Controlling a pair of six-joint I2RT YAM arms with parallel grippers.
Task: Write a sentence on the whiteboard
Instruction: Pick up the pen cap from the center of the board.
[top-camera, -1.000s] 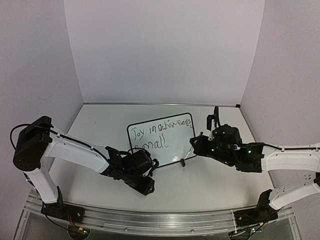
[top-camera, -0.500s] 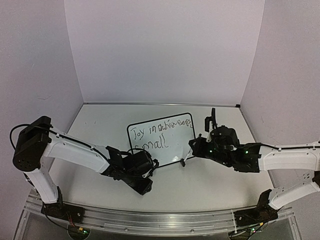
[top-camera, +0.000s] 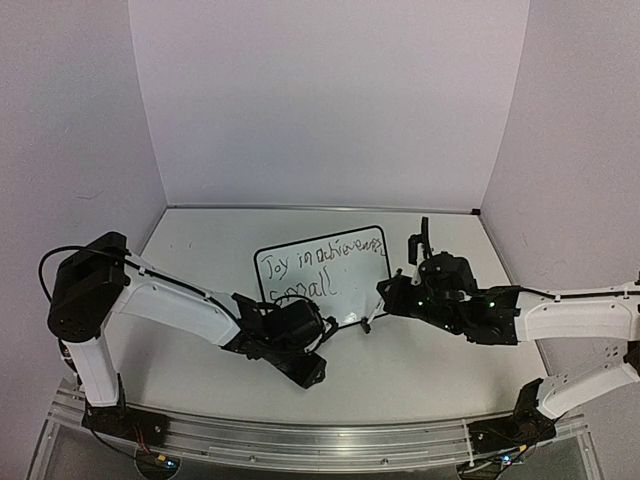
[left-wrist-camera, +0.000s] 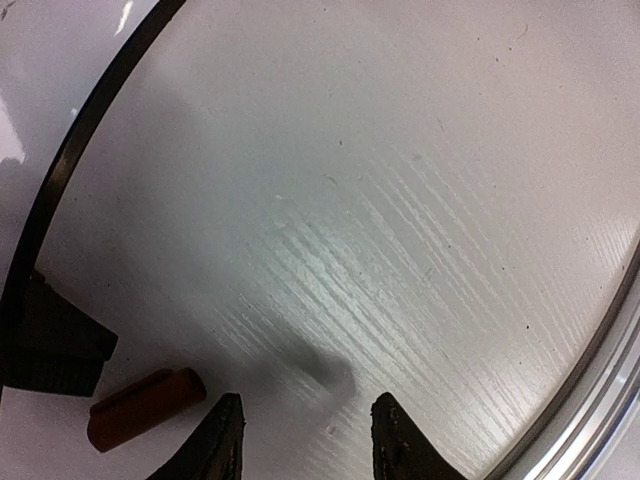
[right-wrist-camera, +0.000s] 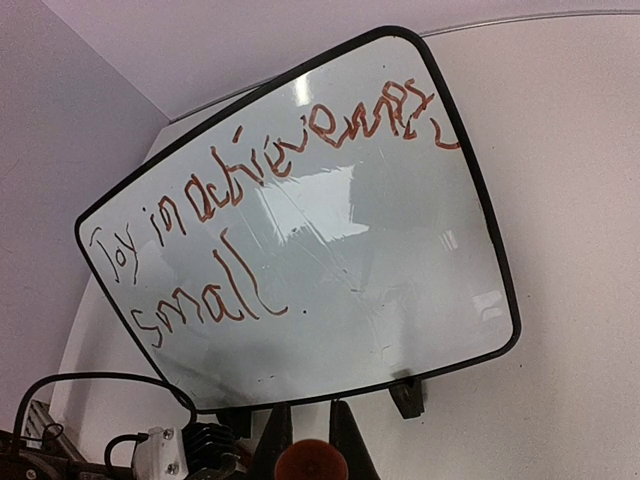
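**At desk centre: whiteboard standing, two lines on it**

On the desk (top-camera: 430, 375), between the two arms: whiteboard (top-camera: 322, 275), propped on its feet, leaning back, face toward the arms. Thin black frame, glossy face with glare. Red-brown writing: top line "Joy in achieve…", tail end messy and not fully legible; second line "small", lower left.

Right hand (top-camera: 384, 300) just off the board's lower right corner, low over the desk. Fingers pressed together, pinching a marker (right-wrist-camera: 310, 465), seen end-on in the wrist view as an orange-red round butt between the two fingers. In the top view, a light tip poking toward the board's bottom edge; touching or not, cannot tell. Clip foot (right-wrist-camera: 405, 396) under the bottom frame, just beside.

Left hand (top-camera: 310, 368) in front of the board's bottom edge, down near the desk. Fingers spread, bare desk showing through the gap. Left of them in the wrist view: short red-brown cylinder (left-wrist-camera: 146, 407) lying flat on the desk, probably a marker cap. Next to it, a black block (left-wrist-camera: 50, 350) under the board's frame. Cylinder apart from the fingers.
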